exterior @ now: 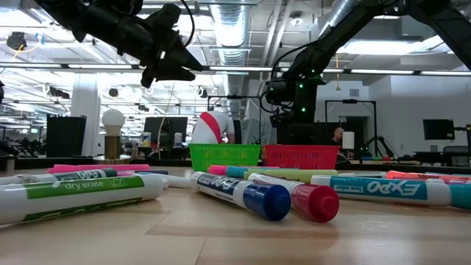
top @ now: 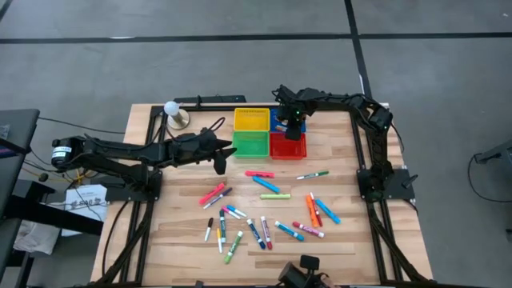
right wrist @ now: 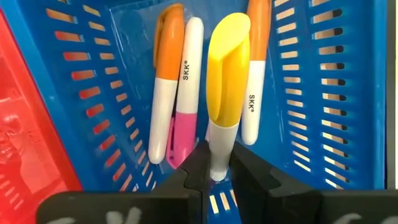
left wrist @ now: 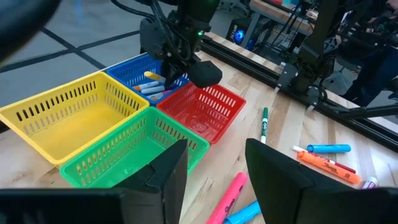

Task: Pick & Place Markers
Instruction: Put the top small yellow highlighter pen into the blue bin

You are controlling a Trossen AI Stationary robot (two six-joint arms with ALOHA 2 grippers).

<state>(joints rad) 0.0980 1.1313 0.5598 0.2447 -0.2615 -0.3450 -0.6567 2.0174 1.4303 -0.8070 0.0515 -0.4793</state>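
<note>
Wooden slats form the table [top: 336, 160] you are working over, seen from above. At your far left, the left arm reaches in from the table's left edge, and your left gripper [top: 221, 162] hovers above the wood just left of the green basket [top: 251, 144], fingers spread apart with nothing between them. Its wrist view shows both dark fingers [left wrist: 168, 171] parted over a pink marker [left wrist: 227, 198] lying on the table.

Moving right, four mesh baskets sit together in a square at the back centre: the yellow basket [top: 251, 120] behind the green one, and the blue basket [left wrist: 127, 70] behind the red basket [top: 288, 146].

In front of them, most of the markers [top: 264, 212] lie scattered across the middle of the table, well apart from the baskets, in pink, blue, green, orange and white.

Further right, the right arm comes in from the table's right edge. Your right gripper [right wrist: 216, 169] hangs over the blue basket, fingers pressed onto the white end of a yellow-capped marker [right wrist: 225, 93]. Below it, an orange-capped marker [right wrist: 163, 93] and a white and pink marker [right wrist: 186, 93] lie on the blue basket's floor.
</note>
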